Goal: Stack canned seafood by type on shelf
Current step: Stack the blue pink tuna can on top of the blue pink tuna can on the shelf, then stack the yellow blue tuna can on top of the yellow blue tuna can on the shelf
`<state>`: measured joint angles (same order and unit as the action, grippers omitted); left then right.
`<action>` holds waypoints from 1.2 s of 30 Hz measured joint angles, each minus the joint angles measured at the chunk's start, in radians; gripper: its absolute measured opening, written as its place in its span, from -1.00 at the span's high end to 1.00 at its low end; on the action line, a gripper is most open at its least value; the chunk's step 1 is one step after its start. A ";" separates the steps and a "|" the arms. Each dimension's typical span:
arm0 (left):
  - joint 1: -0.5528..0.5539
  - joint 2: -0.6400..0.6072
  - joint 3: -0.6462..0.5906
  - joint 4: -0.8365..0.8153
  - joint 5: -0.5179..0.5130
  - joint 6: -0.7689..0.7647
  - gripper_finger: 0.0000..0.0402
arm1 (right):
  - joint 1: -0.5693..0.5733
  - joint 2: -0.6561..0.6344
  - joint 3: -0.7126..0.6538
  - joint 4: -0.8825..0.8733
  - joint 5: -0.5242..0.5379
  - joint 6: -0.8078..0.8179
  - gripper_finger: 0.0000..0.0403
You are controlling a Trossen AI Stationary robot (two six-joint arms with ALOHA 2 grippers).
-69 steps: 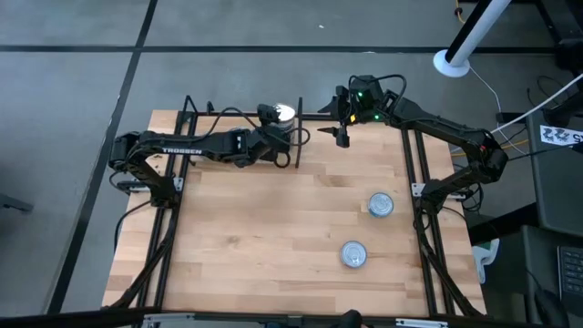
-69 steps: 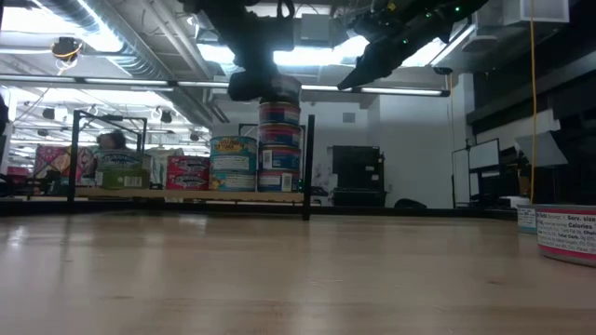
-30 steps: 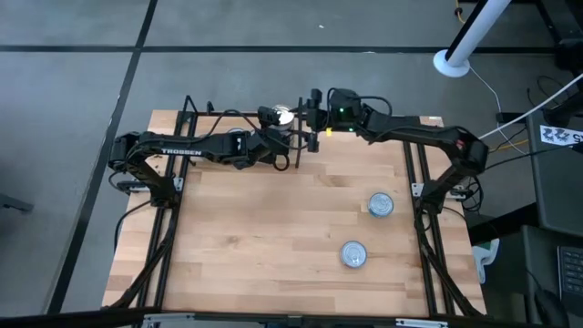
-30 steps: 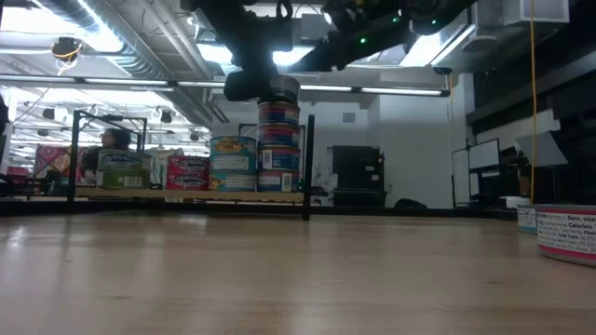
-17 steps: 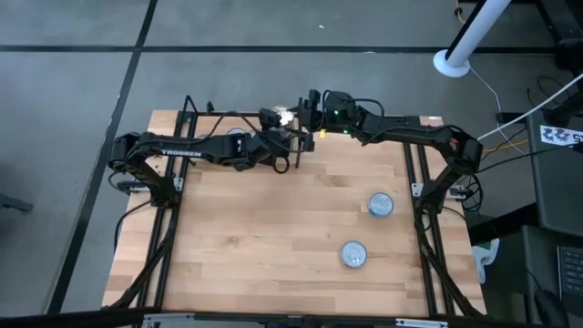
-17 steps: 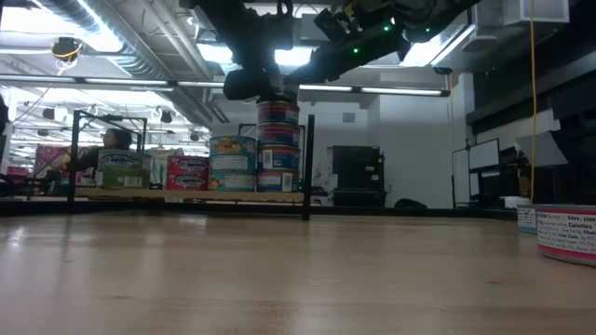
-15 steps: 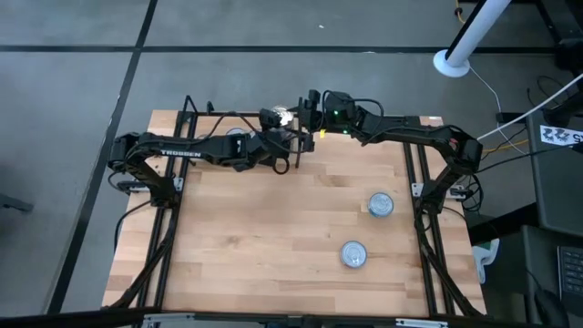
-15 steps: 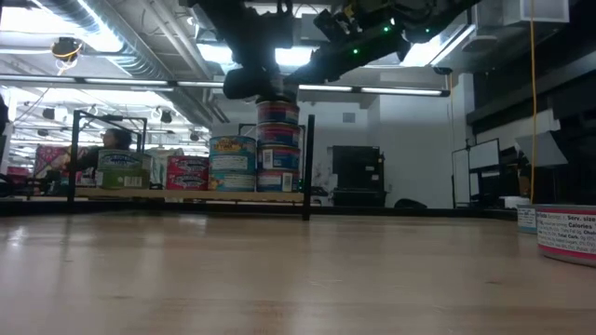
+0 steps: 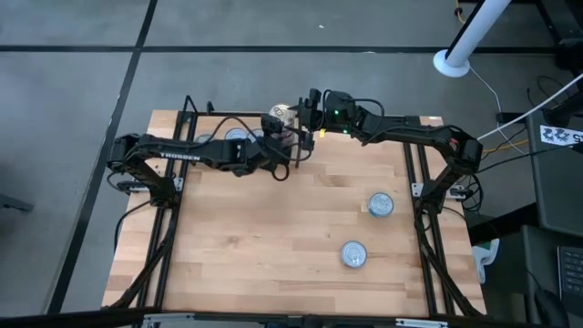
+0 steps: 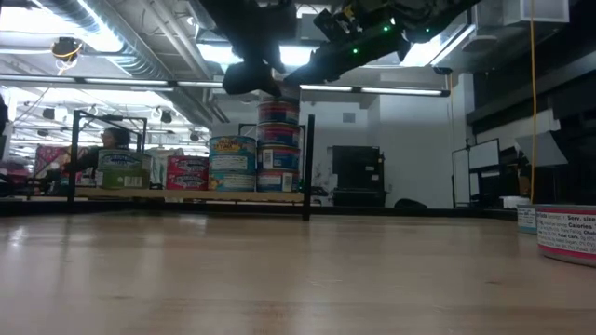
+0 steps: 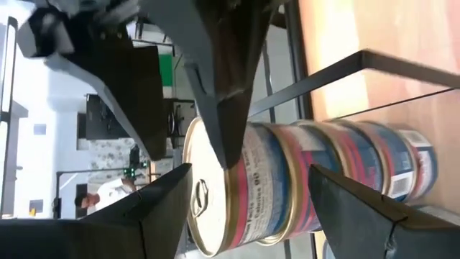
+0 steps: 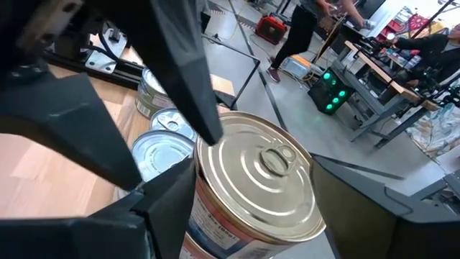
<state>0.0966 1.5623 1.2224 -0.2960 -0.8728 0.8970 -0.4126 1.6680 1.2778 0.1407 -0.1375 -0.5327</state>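
Observation:
A stack of several tins [image 10: 279,140] stands at the shelf's far edge, just left of the short black divider bar [image 9: 299,146]. Its top tin [image 12: 259,173] has a pale gold pull-tab lid. My left gripper [image 9: 284,138] is open at the near-left side of that tin, one finger [image 12: 205,122] by the lid's rim and the other lower, beside the stack. My right gripper [image 9: 303,116] is open and comes in level from the right. Its fingers stand on either side of the top tin [image 11: 244,187]. My left gripper has a fingertip [image 12: 210,137] right at the top tin's lid rim; I cannot tell whether it touches. My right gripper's fingers [image 12: 169,208] flank the top tin's side wall [image 12: 215,208] just below the lid; I cannot tell whether they touch. The tin sits upright on the stack.
More tins [image 10: 186,172] stand in a row left of the stack along the far edge. Two single tins [image 9: 380,205] [image 9: 353,254] lie on the bare wooden board [image 9: 237,237] toward the right. A thin black frame [image 9: 419,228] edges the board. People move in the room behind.
My right gripper came along the far edge from the right up to the stack and is still moving slowly. My left gripper has swung a little away from the stack toward the table's near edge, so more of the top tin's lid shows from above.

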 joint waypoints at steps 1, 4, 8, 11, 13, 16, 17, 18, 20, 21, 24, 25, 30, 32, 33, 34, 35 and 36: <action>-0.006 0.000 0.000 0.000 -0.001 0.000 -0.37 | 0.000 -0.001 0.000 -0.002 0.000 0.000 -0.36; -0.031 -0.004 0.000 -0.002 -0.031 0.000 -0.37 | 0.001 -0.021 0.000 -0.013 0.000 0.000 -0.36; -0.080 -0.020 0.000 -0.009 -0.105 -0.016 -0.37 | 0.001 -0.074 0.000 -0.077 0.000 0.000 -0.36; -0.116 -0.042 0.000 -0.010 -0.116 -0.087 -0.37 | 0.001 -0.137 0.000 -0.172 -0.001 0.000 -0.36; -0.141 -0.057 0.000 -0.013 -0.115 -0.159 -0.37 | 0.001 -0.187 0.000 -0.248 -0.001 0.001 -0.36; -0.174 -0.071 0.000 -0.008 -0.099 -0.299 -0.37 | 0.001 -0.265 0.000 -0.392 0.000 0.011 -0.36; -0.184 -0.071 0.000 -0.005 -0.089 -0.347 -0.37 | 0.001 -0.293 0.000 -0.450 -0.001 0.022 -0.36; -0.193 -0.070 0.000 -0.008 -0.080 -0.389 -0.37 | 0.001 -0.320 0.000 -0.495 -0.002 0.035 -0.36; -0.212 -0.066 0.000 -0.009 -0.065 -0.460 -0.37 | 0.001 -0.377 0.000 -0.591 -0.006 0.065 -0.36; -0.219 -0.064 0.000 -0.008 -0.054 -0.490 -0.37 | 0.001 -0.403 0.000 -0.639 -0.011 0.084 -0.36; -0.236 -0.062 0.000 -0.010 -0.017 -0.561 -0.37 | 0.020 -0.473 0.000 -0.779 -0.011 0.116 -0.36; -0.239 -0.062 0.000 -0.009 -0.005 -0.583 -0.37 | 0.031 -0.494 0.000 -0.827 -0.011 0.119 -0.36; -0.242 -0.062 0.000 -0.009 0.008 -0.672 -0.37 | 0.147 -0.565 0.000 -1.052 -0.012 0.169 -0.36; -0.241 -0.062 0.000 -0.009 0.008 -0.694 -0.37 | 0.204 -0.575 0.000 -1.129 -0.012 0.225 -0.36; -0.241 -0.062 0.000 -0.010 0.008 -0.701 -0.36 | 0.233 -0.578 0.000 -1.165 -0.012 0.261 -0.36; -0.241 -0.062 0.000 -0.010 0.008 -0.706 -0.36 | 0.262 -0.580 0.000 -1.201 -0.012 0.298 -0.36; -0.241 -0.062 0.000 -0.010 0.008 -0.708 -0.36 | 0.290 -0.580 0.000 -1.238 -0.012 0.334 -0.36; -0.241 -0.062 0.000 -0.010 0.008 -0.708 -0.36 | 0.316 -0.579 0.000 -1.275 -0.011 0.368 -0.36</action>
<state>-0.1444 1.5005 1.2228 -0.3058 -0.8650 0.1890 -0.0963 1.0885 1.2774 -1.1347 -0.1483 -0.1648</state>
